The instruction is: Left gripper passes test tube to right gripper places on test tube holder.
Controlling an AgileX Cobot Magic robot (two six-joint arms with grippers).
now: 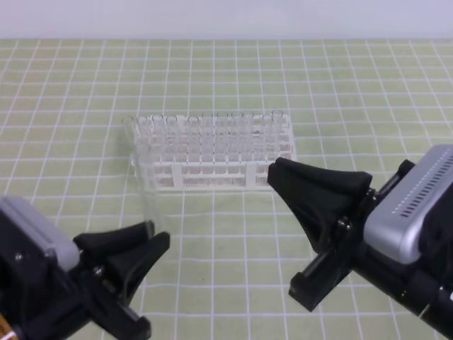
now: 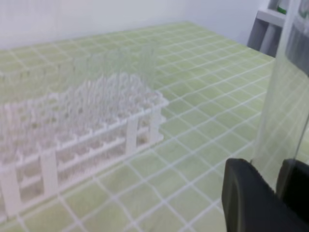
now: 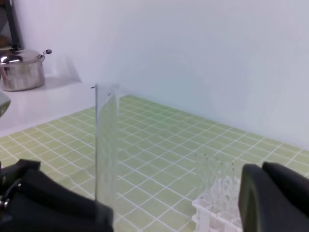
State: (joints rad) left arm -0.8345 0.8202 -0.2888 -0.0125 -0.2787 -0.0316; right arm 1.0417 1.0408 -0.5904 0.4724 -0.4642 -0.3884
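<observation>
The left hand pinches the upright test tube, its clear glass faint against the counter. The right hand, jaws together and holding nothing, overlaps the test tube holder's right end.

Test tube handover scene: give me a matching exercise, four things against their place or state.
Things:
1. test tube
2. test tube holder
3. right end effector
4. steel pot

States:
A. shut, holding nothing
B. standing upright in the left end effector
C. on a white ledge beyond the checked mat
D. white, full of clear tubes, on the mat

Pairs: 1-B, 2-D, 3-A, 4-C
</observation>
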